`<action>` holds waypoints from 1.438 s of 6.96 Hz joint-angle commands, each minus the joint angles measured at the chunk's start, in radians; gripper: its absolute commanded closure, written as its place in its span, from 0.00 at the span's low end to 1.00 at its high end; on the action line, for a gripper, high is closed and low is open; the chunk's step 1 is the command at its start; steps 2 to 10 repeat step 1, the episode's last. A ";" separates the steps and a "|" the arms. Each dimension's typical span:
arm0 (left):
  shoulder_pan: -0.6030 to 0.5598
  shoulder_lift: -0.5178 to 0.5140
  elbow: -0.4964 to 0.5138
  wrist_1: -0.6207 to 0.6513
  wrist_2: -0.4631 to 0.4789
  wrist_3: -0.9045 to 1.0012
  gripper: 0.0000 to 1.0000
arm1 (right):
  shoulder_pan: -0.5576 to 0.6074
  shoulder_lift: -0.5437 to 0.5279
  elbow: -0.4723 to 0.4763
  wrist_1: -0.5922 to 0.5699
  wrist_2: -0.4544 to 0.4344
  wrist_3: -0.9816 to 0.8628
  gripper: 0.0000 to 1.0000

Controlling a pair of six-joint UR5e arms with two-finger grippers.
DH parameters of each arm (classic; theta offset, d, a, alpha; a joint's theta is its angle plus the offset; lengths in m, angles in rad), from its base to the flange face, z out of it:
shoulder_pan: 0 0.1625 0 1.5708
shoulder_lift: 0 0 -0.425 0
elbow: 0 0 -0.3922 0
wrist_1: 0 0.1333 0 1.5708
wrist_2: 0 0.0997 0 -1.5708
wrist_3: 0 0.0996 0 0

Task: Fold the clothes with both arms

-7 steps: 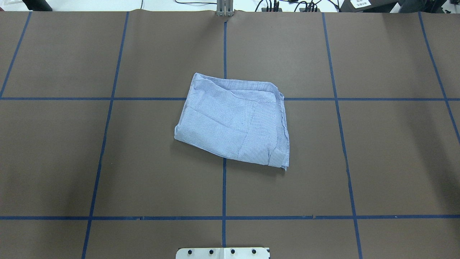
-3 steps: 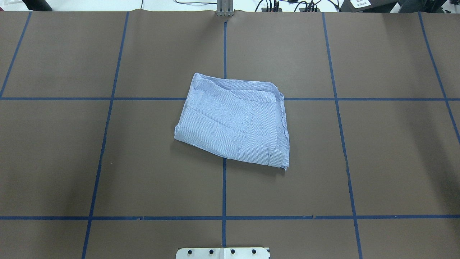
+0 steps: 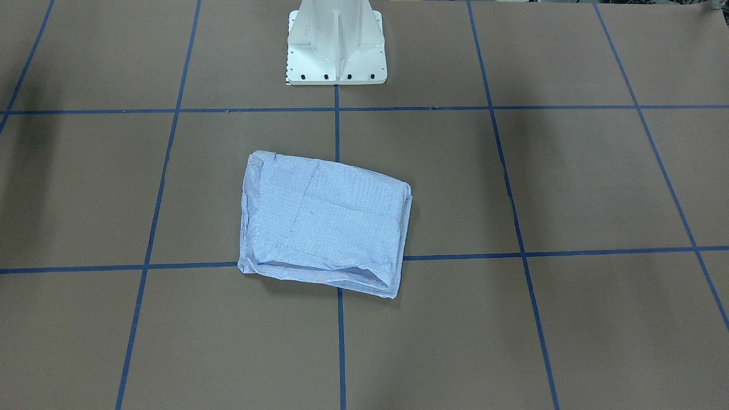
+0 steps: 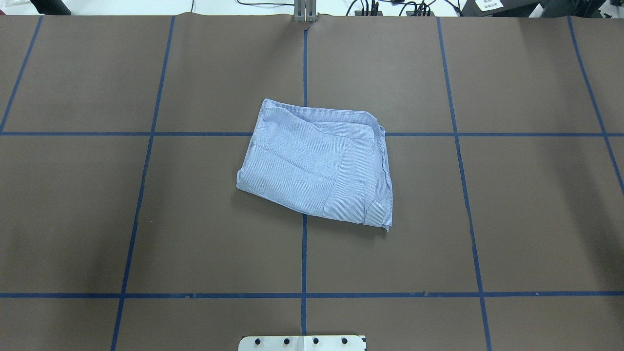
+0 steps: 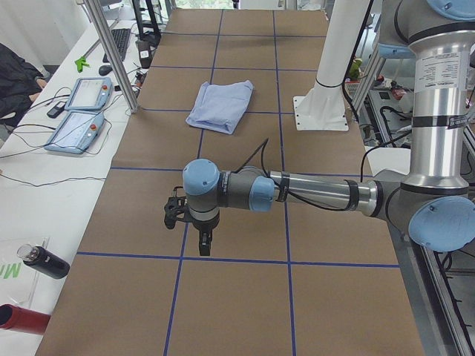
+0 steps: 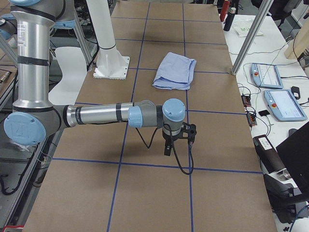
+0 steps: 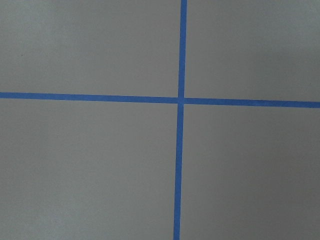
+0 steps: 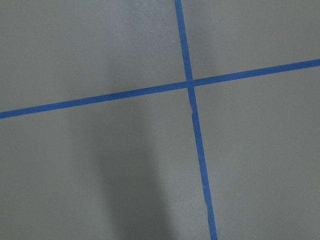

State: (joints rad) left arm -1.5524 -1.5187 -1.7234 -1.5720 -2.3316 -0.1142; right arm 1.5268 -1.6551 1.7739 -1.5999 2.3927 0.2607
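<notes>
The folded shirt (image 4: 317, 163) lies mid-frame on the counter (image 4: 512, 219); whether the left gripper (image 5: 202, 241) or right gripper (image 6: 167, 148) is closed, I can't judge.

Nothing has visibly moved in the overhead view: the folded shirt (image 4: 317, 163) keeps the same outline, creases and place on the tabletop (image 4: 97, 219), across the blue tape lines (image 4: 304, 258)
</notes>
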 commanded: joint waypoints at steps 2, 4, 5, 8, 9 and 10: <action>0.000 0.000 0.001 0.000 0.001 0.001 0.00 | 0.001 0.001 0.002 0.000 0.002 0.009 0.00; 0.000 0.000 0.001 0.000 0.001 0.001 0.00 | 0.001 0.001 0.002 0.000 0.002 0.009 0.00; 0.000 0.000 0.001 0.000 0.001 0.001 0.00 | 0.001 0.001 0.002 0.000 0.002 0.009 0.00; 0.000 0.000 0.001 0.000 0.001 0.001 0.00 | 0.001 0.001 0.002 0.000 0.002 0.009 0.00; 0.000 0.000 0.001 0.000 0.001 0.001 0.00 | 0.001 0.001 0.002 0.000 0.002 0.009 0.00; 0.000 0.000 0.001 0.000 0.001 0.001 0.00 | 0.001 0.001 0.002 0.000 0.002 0.009 0.00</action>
